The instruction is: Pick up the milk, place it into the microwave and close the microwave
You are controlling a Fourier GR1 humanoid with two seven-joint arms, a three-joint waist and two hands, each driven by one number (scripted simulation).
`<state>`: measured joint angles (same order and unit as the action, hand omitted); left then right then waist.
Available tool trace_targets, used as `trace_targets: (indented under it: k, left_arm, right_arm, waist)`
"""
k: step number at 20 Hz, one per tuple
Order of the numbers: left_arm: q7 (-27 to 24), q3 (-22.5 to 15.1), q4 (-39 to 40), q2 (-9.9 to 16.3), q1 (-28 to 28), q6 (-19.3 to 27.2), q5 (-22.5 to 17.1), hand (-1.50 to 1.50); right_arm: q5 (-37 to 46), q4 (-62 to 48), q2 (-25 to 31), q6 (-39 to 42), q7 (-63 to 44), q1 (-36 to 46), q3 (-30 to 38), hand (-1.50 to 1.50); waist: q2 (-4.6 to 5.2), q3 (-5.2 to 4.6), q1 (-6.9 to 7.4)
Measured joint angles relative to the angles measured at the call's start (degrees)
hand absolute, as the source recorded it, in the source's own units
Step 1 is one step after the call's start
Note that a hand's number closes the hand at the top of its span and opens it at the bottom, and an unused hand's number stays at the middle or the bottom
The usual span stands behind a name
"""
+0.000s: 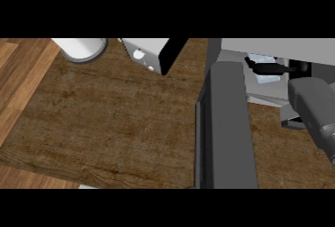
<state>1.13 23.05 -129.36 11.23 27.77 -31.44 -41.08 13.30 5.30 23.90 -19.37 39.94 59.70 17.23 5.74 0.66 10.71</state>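
Your right hand (271, 68) at two o'clock pinches the milk (263, 76) inside the microwave (274, 44). Release it before swinging the open door (226, 128) shut

Just one camera here, the head view, sitting up high and pointing steeply down at the counter (111, 128), pretty close in. The microwave (274, 48) fills the 1 to 2 o'clock area, its open door (226, 128) running down toward 6. A white cylinder (82, 48) gets cropped at 11 o'clock.
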Motion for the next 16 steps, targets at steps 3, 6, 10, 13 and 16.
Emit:
trace_targets:
  k: [3, 6, 10, 13, 16]
  left_arm:
    - [0.1, 0.4, 0.3, 0.4, -0.5, 0.2, 0.6, -1.50]
    - [0.2, 0.9, 0.6, 1.0, -1.1, 0.2, 1.0, -1.50]
    - [0.3, 1.1, 1.0, 1.5, -1.7, 0.3, 1.7, -1.50]
    - [0.4, 1.0, 1.3, 1.7, -2.2, 0.2, 2.2, -1.50]
    - [0.4, 1.2, 1.6, 2.1, -2.8, 0.3, 2.5, -1.50]
  right_arm:
    - [-0.2, 0.0, 0.6, 0.1, 0.0, 0.2, 0.3, 1.50]
    - [-0.2, -0.1, 1.2, 0.3, 0.0, 0.3, 0.5, 1.50]
    - [-0.4, -0.2, 1.7, 0.2, -0.2, 0.5, 0.7, 1.50]
    - [-0.4, -0.3, 2.0, 0.2, -0.3, 0.7, 0.8, 1.50]
    - [-0.5, -0.3, 1.7, -1.2, -0.5, 1.0, 1.1, -1.50]
  waist:
    - [0.17, 0.04, 0.30]
    - [0.32, 0.06, 0.50]
    - [0.59, 0.09, 1.00]
    - [0.77, 0.09, 1.27]
    - [0.77, 0.09, 1.49]
